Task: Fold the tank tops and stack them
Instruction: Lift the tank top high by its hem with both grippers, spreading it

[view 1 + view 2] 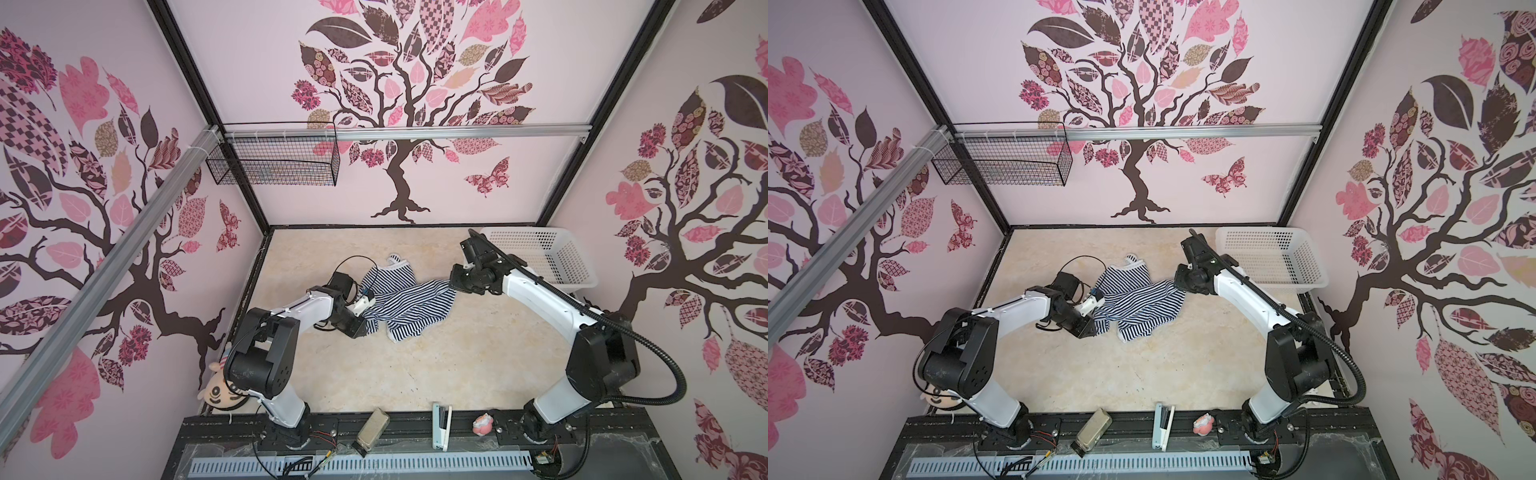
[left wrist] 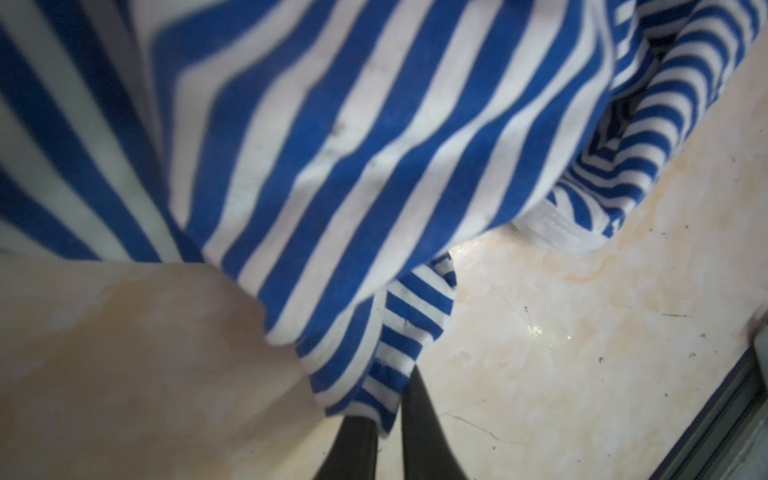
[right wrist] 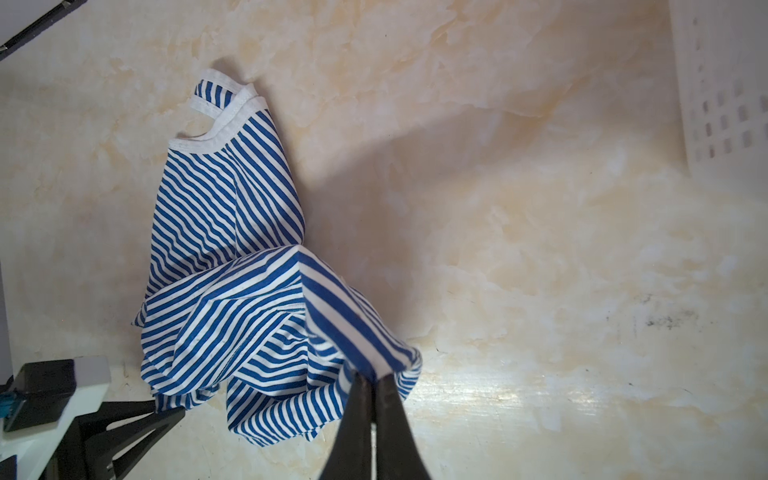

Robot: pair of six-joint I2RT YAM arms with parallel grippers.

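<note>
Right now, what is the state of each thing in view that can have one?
tank top: unfolded, crumpled, pinched at two edges, one edge pulled up off the table.
left end effector: shut on the tank top.
right end effector: shut on the tank top.
white basket: upright, nothing visible inside.
stapler: closed, lying flat.

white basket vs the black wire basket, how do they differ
The white basket is perforated plastic and sits on the table at far right; the black wire basket is open mesh and hangs from the rail above at left. Both are rectangular and open-topped.
</note>
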